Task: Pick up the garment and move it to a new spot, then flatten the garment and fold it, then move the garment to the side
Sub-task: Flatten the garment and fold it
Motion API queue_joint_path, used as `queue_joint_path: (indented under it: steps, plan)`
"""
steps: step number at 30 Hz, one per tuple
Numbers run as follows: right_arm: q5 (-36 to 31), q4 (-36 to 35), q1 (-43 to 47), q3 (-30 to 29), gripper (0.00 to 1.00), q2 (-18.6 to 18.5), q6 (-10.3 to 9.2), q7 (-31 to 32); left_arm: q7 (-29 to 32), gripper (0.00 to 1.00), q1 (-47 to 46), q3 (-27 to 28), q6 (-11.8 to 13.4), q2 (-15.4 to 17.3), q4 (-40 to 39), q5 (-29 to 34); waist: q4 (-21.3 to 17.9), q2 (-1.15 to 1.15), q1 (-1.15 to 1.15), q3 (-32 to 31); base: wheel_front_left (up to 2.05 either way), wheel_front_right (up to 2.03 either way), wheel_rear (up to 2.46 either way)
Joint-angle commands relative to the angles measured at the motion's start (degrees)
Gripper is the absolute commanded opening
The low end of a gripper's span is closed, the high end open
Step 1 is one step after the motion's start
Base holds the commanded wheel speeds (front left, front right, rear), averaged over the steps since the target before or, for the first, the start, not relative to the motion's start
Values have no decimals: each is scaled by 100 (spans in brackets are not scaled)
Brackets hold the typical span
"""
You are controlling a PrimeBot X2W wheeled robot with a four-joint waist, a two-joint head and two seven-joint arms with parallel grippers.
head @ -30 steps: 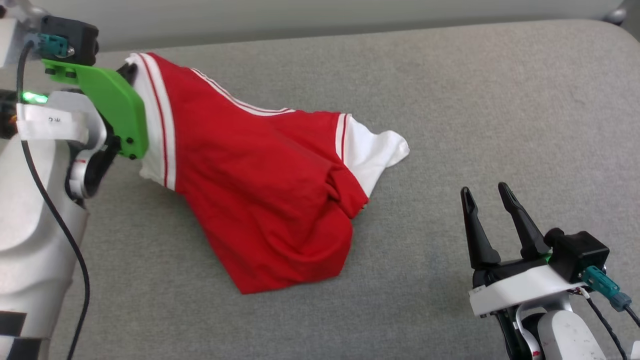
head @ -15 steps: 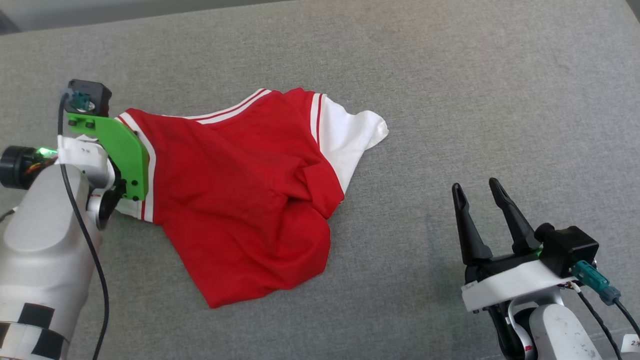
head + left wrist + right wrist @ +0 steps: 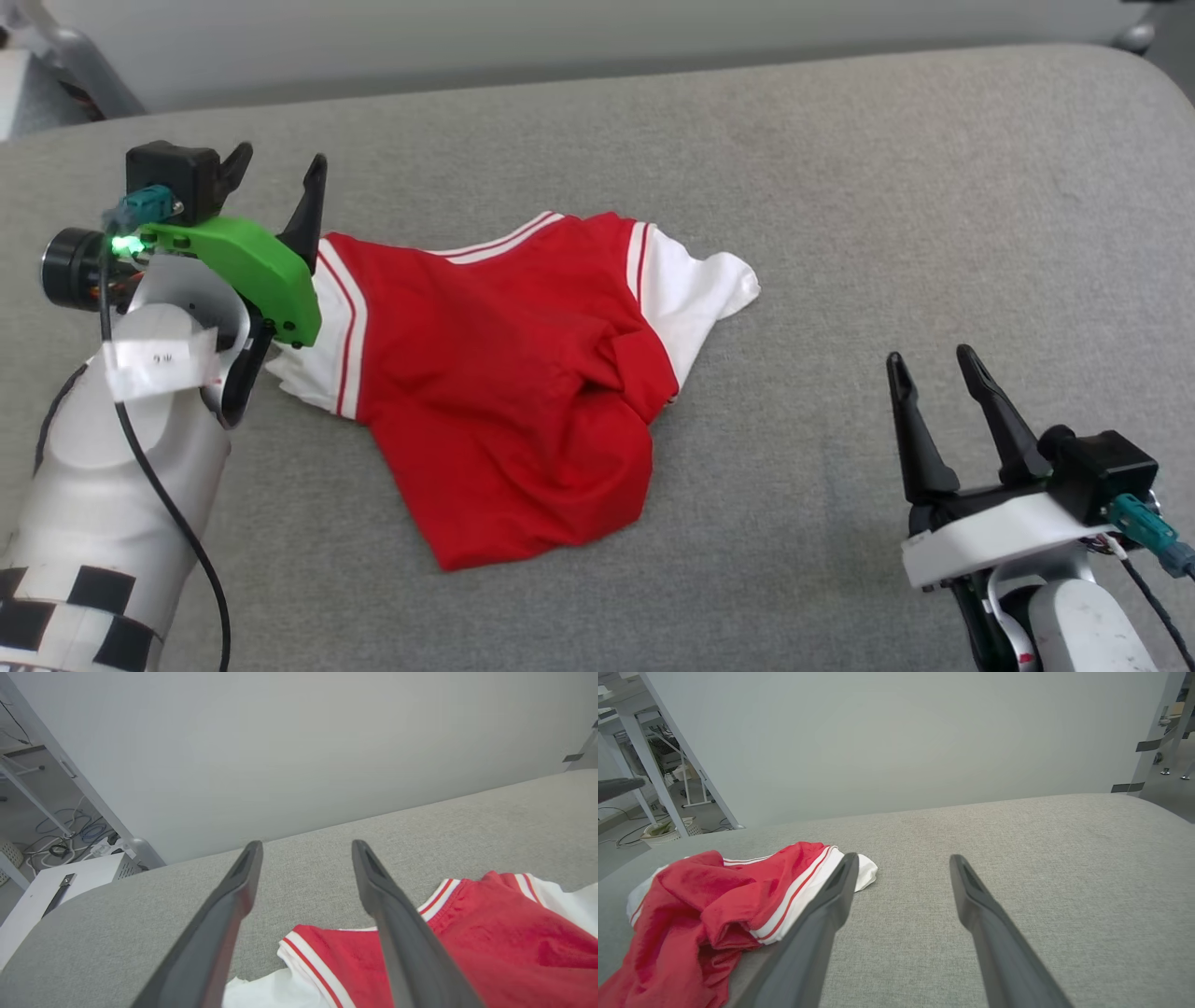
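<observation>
The garment [image 3: 504,383], a red shirt with white sleeves and striped trim, lies rumpled on the grey cushion [image 3: 840,215], a little left of centre. My left gripper [image 3: 278,170] hovers open above the shirt's left white sleeve, nothing between its fingers. From the left wrist, the garment [image 3: 490,933] lies below and right of the left gripper [image 3: 306,847]. My right gripper [image 3: 932,361] stands open and empty at the lower right, apart from the shirt. In the right wrist view the garment [image 3: 714,900] is a heap to the left of that gripper [image 3: 903,858].
The grey cushion's far edge [image 3: 597,70] meets a pale wall. To the far left, beyond the cushion, are a white cabinet [image 3: 70,882] and cables on the floor [image 3: 60,835]. Bare cushion stretches to the right of the shirt.
My left gripper has opened and let go of the garment's sleeve, and moved down a little; the shirt has dropped flat onto the cushion. The head camera has shifted. The right gripper has stayed open.
</observation>
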Motion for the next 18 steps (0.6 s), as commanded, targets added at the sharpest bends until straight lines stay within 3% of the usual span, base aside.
queue_joint_path:
  steps: [1, 4, 9, 12, 18]
  plan:
    - [-49, -97, 147, -148, 100, -58, -4, 94, -446, 100, 352, -23, -41, -20, -401, -98, 376, 0, 0, -419, 0, 0, 0]
    - [-56, -182, 254, -280, 100, -82, -4, 171, -650, 100, 736, 69, 3, -19, -889, -136, 510, 0, 0, -551, 0, 0, 0]
    - [-81, -301, 422, -423, 100, -73, -4, 268, -738, 100, 1587, 313, 302, -62, -1924, -39, 657, 0, 0, -730, 0, 0, 0]
    - [-94, -353, 563, -491, 100, -47, -4, 329, -743, 100, 2511, 618, 476, -221, -2992, 145, 735, 0, 0, -872, 0, 0, 0]
    - [-81, -306, 743, -521, 100, -4, -4, 394, -744, 100, 3593, 895, 610, -588, -3777, 377, 806, 0, 0, -1017, 0, 0, 0]
